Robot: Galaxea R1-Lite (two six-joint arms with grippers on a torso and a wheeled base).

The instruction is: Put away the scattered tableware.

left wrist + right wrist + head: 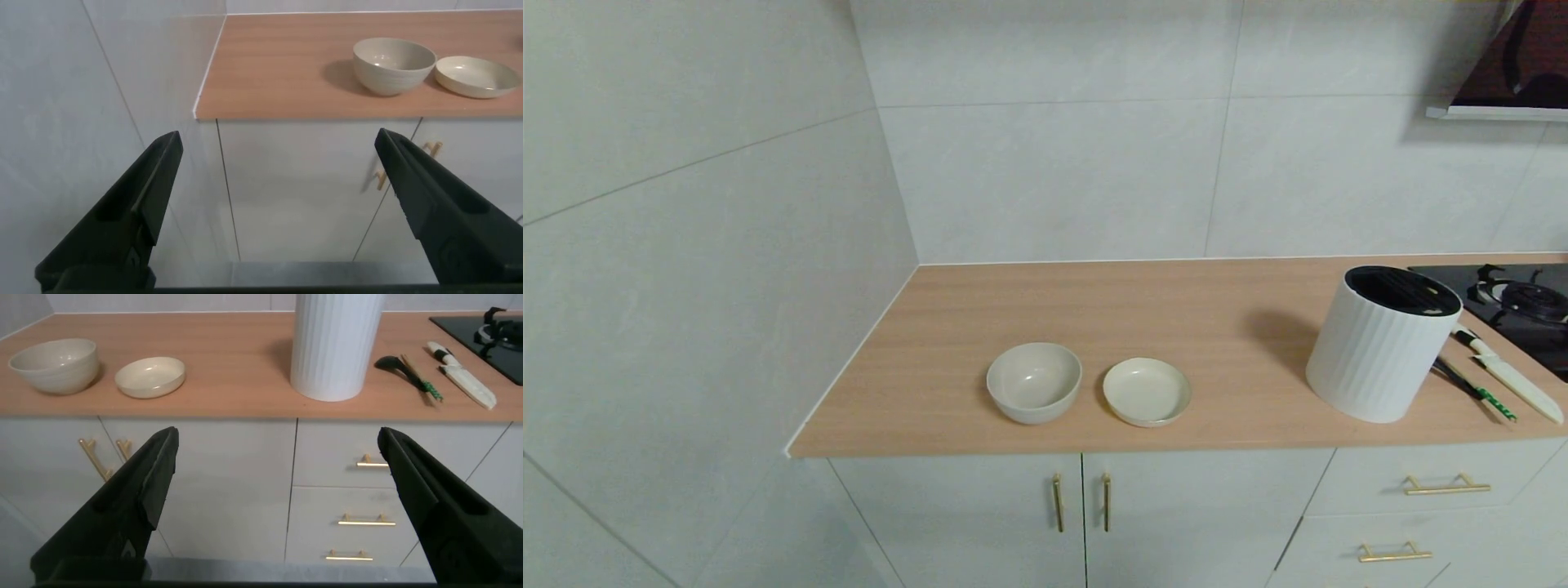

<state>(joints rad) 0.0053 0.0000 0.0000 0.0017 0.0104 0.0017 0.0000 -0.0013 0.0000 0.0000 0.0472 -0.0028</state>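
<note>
Tableware lies well ahead of both tools, none of it in hand. Left tool (277,137) and right tool (276,434) stand with jaws spread wide and empty, short of the bench (1176,310) edge. Ahead of the left tool sit the bowl (393,64) and, just beside it, the shallow dish (477,75). Ahead of the right tool stands the ribbed white holder (337,343), with the knife (462,374) and dark utensils (413,373) lying on its far side, toward the stove (482,331). The step in hand looks like the approach. Probably best to send the right tool to the knife first, grip it by the handle, steer clear of the holder's wall, then lower it blade-down into the slots.
</note>
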